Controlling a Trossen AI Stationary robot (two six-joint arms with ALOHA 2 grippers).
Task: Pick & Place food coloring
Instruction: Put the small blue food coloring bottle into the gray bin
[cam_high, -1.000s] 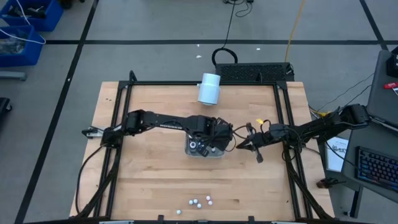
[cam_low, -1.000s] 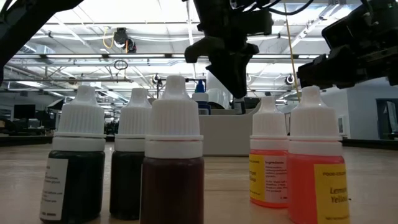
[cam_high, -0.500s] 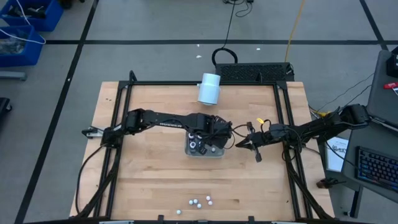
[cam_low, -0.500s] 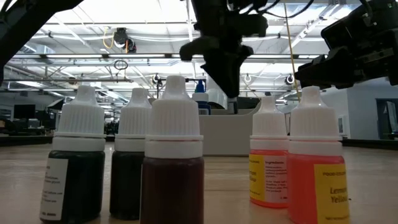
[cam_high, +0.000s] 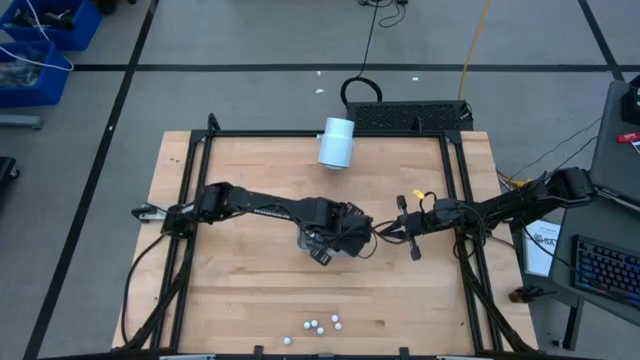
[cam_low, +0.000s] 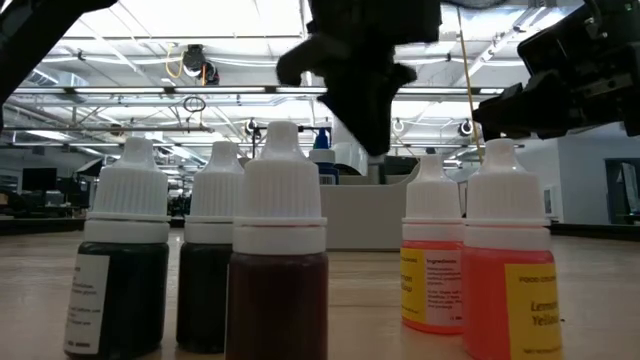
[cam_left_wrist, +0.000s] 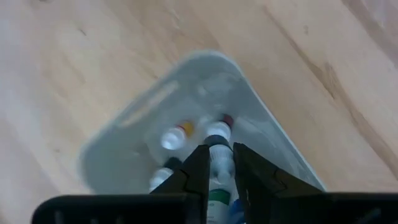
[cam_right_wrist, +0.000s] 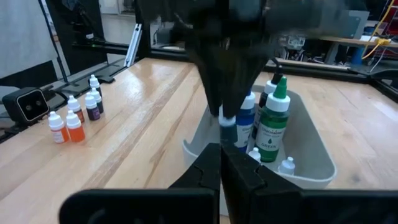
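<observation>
Six small food coloring bottles (cam_low: 280, 250) with white caps stand near the table's near edge (cam_high: 320, 325). More food coloring bottles (cam_right_wrist: 271, 118) stand in the grey tray (cam_left_wrist: 124, 140) at mid-table. My left gripper (cam_left_wrist: 219, 171) hangs over the tray, pointing down, shut on one small white-capped bottle (cam_left_wrist: 217, 149). My right gripper (cam_high: 385, 232) waits just right of the tray, level and shut, holding nothing. My left gripper pinches the small bottle between its two fingers (cam_left_wrist: 198, 177) from above. One end of the bottle (cam_right_wrist: 227, 129) sticks out below the fingertips. It hangs about upright, its lower end down inside the tray. Its cap end is up.
A large white cylinder (cam_high: 337, 142) lies at the table's far edge. A black frame (cam_high: 455, 200) runs round the tabletop. Bare wood lies between the tray and the small bottles at the near edge.
My left gripper has gone toward the table's near edge with the bottle still between its fingers, staying over the tray. My right gripper has kept still.
</observation>
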